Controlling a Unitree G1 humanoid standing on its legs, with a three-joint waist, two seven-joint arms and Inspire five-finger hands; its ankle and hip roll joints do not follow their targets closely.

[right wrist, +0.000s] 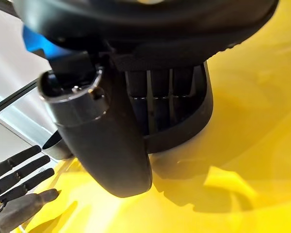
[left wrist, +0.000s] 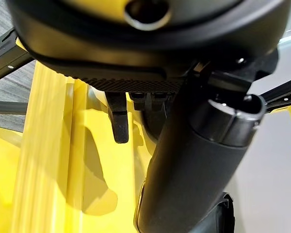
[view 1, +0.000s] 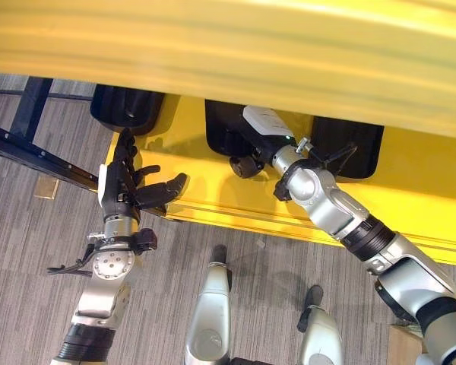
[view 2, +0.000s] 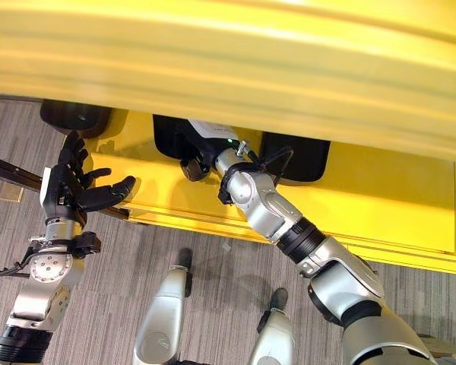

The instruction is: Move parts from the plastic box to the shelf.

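Three black parts point(view 1: 235, 129) are seen standing on the yellow shelf, the middle one gripped by the curled right hand point(view 1: 247, 163), while the left hand point(view 1: 125, 186) hovers spread-fingered at nine o'clock, so transfer is judged under way.

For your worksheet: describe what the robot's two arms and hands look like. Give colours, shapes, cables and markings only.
Both arms are silver-grey metal segments with rounded joints and black ribbed rings between them. Thin black cables loop around each wrist. The left hand is dark, with slim jointed fingers and a white panel along one edge. The right hand is dark too, with a white cover on its back bearing a small green light.
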